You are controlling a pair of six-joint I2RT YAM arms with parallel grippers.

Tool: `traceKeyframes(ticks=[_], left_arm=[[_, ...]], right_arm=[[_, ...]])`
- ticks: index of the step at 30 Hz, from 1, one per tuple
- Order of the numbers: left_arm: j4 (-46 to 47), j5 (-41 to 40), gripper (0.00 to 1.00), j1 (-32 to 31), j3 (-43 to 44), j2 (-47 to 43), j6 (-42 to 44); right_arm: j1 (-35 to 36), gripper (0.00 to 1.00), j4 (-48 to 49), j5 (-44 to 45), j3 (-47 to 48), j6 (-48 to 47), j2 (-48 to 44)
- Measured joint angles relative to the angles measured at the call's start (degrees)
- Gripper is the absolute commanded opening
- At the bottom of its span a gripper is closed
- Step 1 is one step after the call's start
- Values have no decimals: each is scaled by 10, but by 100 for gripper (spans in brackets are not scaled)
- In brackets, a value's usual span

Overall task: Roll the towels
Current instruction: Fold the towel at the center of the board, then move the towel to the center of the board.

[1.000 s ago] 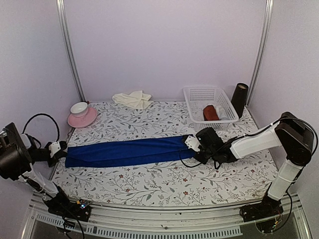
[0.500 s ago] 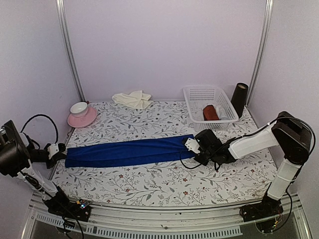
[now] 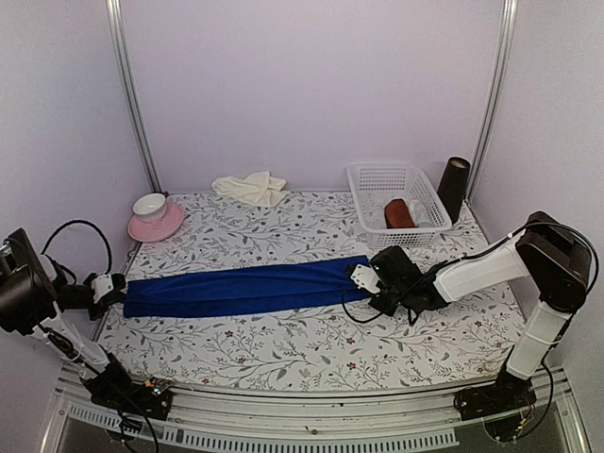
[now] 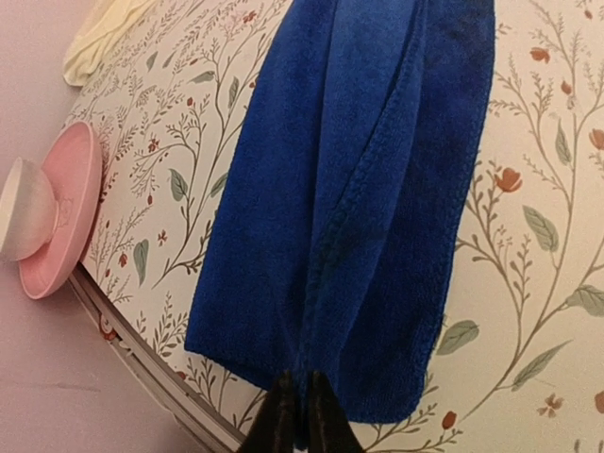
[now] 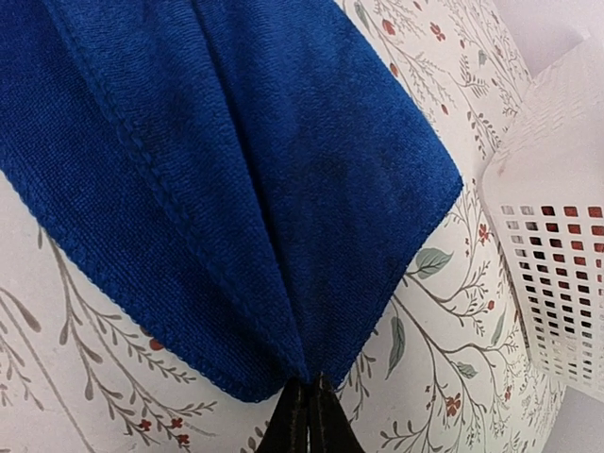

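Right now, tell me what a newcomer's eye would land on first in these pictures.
The blue towel lies stretched as a long folded strip across the middle of the table, the left hand pinching one end and the right hand the other. Behind it, the cream towel sits crumpled at the far edge, and a white basket at far right holds a dark red roll.

big towel [image 3: 243, 288] stretched across table [image 3: 283, 344] middle, small towel [image 3: 250, 187] back left, saucer [image 3: 156, 225] left of it, basket [image 3: 362, 200] back right, roll [image 3: 399, 213] inside

1 overhead, 2 close-ups; shared towel [image 3: 241, 288]
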Motion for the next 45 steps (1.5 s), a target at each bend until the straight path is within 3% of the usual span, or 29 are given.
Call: traceKeyframes(ticks=[2, 4, 5, 8, 11, 19, 24, 31, 36, 40, 45], left_arm=[[10, -3, 49, 0, -4, 0, 1], [16, -6, 70, 0, -6, 0, 2], [17, -7, 76, 0, -7, 0, 3], [18, -10, 89, 0, -6, 0, -7], [15, -12, 97, 0, -5, 0, -21], [-25, -2, 97, 3, 14, 5, -96], [-10, -1, 97, 4, 11, 5, -180], [54, -6, 96, -9, -16, 0, -294], [190, -47, 94, -64, -38, -5, -417], [313, -86, 94, -101, -38, -17, -511], [400, -120, 96, -115, -60, -56, -592]], right_arm=[[0, 9, -7, -10, 0, -2, 0], [1, 32, -16, -18, 2, -4, 0], [1, 41, -22, -22, 3, 0, 0], [3, 55, -31, -29, 14, -5, -5], [3, 67, -50, -47, 16, -2, -18], [0, 91, -91, -85, 16, 19, -87], [-23, 91, -112, -115, 24, 44, -114], [-77, 77, -126, -126, 107, 143, -83], [-84, 68, -127, -127, 182, 238, 0], [-84, 66, -136, -122, 200, 314, 51], [-85, 60, -144, -98, 200, 385, 76]])
